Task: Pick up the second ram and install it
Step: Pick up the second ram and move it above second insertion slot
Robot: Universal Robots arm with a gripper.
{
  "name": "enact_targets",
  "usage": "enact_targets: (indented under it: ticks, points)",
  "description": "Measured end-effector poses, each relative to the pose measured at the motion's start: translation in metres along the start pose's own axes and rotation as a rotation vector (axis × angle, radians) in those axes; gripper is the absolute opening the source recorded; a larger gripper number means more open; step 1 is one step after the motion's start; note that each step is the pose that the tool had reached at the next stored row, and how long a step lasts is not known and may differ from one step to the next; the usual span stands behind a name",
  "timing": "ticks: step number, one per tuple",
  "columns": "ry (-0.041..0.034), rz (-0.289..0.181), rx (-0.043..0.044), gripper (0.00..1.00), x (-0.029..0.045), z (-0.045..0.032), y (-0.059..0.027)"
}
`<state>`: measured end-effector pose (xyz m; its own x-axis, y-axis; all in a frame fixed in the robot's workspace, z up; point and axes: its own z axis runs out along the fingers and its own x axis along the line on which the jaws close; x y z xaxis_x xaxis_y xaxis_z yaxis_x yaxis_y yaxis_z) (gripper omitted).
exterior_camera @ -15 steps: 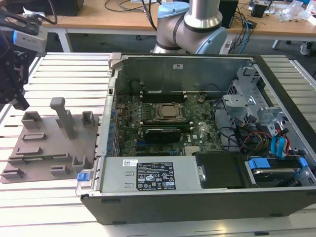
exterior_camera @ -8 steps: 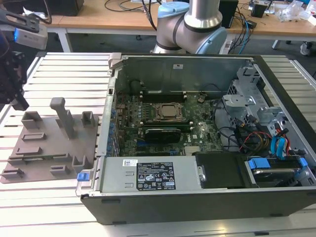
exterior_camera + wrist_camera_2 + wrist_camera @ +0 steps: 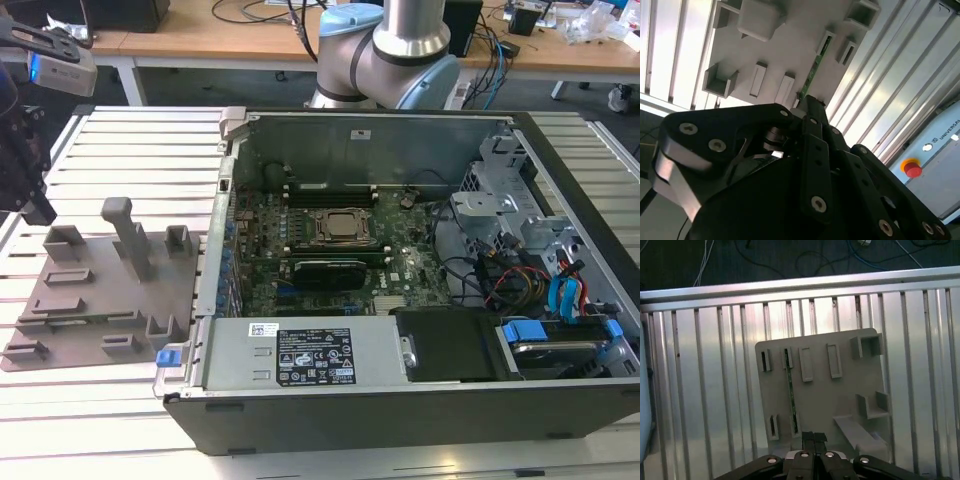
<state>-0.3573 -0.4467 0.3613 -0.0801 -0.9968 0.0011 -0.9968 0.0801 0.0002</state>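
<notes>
In the exterior view the pick-up step is in hand: the tool (image 3: 36,200) hangs above the grey tray (image 3: 100,290) at the exterior view's left, well apart from the open computer case (image 3: 400,250).

In the first wrist view the second ram (image 3: 791,395) stands on edge in a tray slot, just ahead of the closed, empty fingertips (image 3: 809,437).

The second wrist view agrees. Grasping it would likely call for parted jaws aligned across the stick.

We count one grey tray (image 3: 820,400), one green ram stick (image 3: 791,395) standing in it, one open computer case (image 3: 380,150) and one gripper (image 3: 813,436).
</notes>
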Motion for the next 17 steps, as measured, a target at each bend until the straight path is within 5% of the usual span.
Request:
enact_targets:
  ticks: [5,17]
  points:
    - [-0.0001,-0.001,0.0,0.36,0.0001,0.0,0.0]
    - [-0.0001,-0.001,0.0,0.36,0.006,0.022,-0.0005]
